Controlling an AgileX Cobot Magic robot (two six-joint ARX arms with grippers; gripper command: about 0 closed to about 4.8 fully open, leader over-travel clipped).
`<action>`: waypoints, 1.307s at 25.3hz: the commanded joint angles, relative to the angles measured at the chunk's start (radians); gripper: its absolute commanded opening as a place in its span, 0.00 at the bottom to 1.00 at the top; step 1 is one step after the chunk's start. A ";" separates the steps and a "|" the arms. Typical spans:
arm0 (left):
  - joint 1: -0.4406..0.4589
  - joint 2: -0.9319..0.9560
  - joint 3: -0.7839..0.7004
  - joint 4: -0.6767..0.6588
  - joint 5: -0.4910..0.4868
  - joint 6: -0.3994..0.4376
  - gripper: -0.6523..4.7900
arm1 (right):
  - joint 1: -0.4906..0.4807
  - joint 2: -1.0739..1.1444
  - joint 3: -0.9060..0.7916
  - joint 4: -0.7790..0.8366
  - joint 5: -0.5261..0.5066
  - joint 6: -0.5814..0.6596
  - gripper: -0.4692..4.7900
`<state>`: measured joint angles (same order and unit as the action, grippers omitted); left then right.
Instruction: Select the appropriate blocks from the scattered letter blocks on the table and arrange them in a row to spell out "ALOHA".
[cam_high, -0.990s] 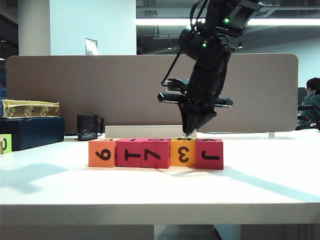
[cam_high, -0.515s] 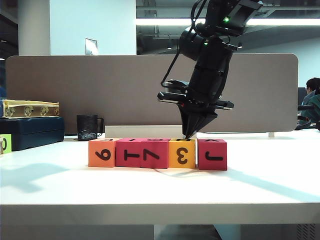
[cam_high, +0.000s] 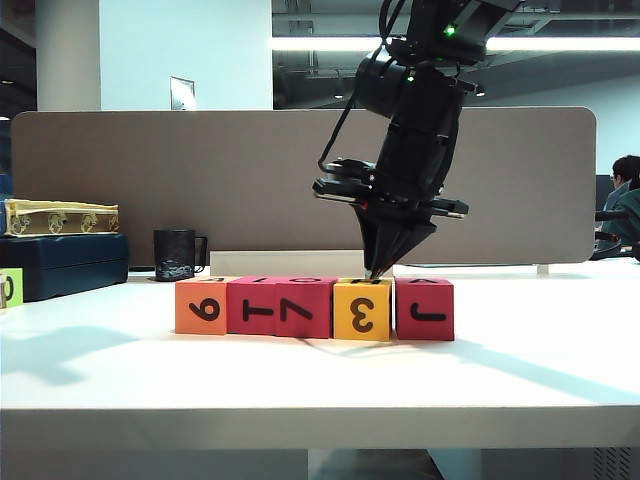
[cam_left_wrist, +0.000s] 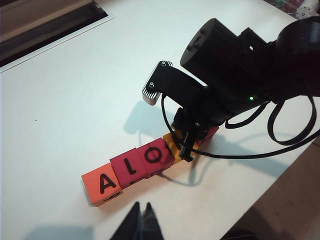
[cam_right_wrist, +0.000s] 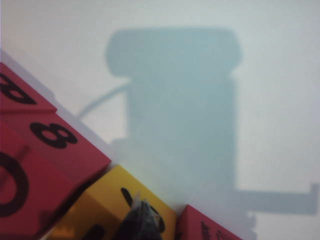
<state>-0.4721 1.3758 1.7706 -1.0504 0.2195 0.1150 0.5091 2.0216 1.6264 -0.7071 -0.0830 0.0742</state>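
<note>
Five blocks stand in a row on the white table (cam_high: 520, 370): orange (cam_high: 200, 306), pink-red (cam_high: 252, 306), pink-red (cam_high: 306, 308), yellow (cam_high: 362, 311) and pink-red (cam_high: 425, 309). A narrow gap separates the yellow one from the last pink-red one. My right gripper (cam_high: 375, 272) points down, shut, its tip resting on the yellow block's top (cam_right_wrist: 107, 197). In the left wrist view the tops read A (cam_left_wrist: 102, 184), L (cam_left_wrist: 131, 167), O (cam_left_wrist: 154, 156); the right arm (cam_left_wrist: 225, 85) hides the remaining tops. My left gripper (cam_left_wrist: 141, 209) hovers shut, high above the table, holding nothing.
A grey-brown divider panel (cam_high: 250, 190) runs behind the row. A black mug (cam_high: 178, 255) stands at the back left, beside a dark case (cam_high: 65, 262) with a yellow box (cam_high: 60, 217) on it. A lime-green cube (cam_high: 9, 288) sits at the far left edge.
The right gripper's tip has moved slightly left with the yellow block. A gap has opened between it and the rightmost pink-red block, and the other blocks have shifted a little left.
</note>
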 joint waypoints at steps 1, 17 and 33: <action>0.001 -0.003 0.002 0.013 0.001 0.001 0.11 | 0.003 -0.022 -0.001 0.018 0.018 0.003 0.08; 0.001 -0.001 0.002 0.017 0.002 0.008 0.11 | -0.024 -0.153 -0.001 -0.295 0.264 -0.030 0.08; 0.001 -0.002 0.002 0.016 0.002 0.008 0.11 | -0.043 -0.137 -0.142 -0.152 0.233 -0.026 0.08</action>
<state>-0.4721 1.3773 1.7702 -1.0431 0.2195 0.1192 0.4652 1.8847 1.4811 -0.8795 0.1551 0.0456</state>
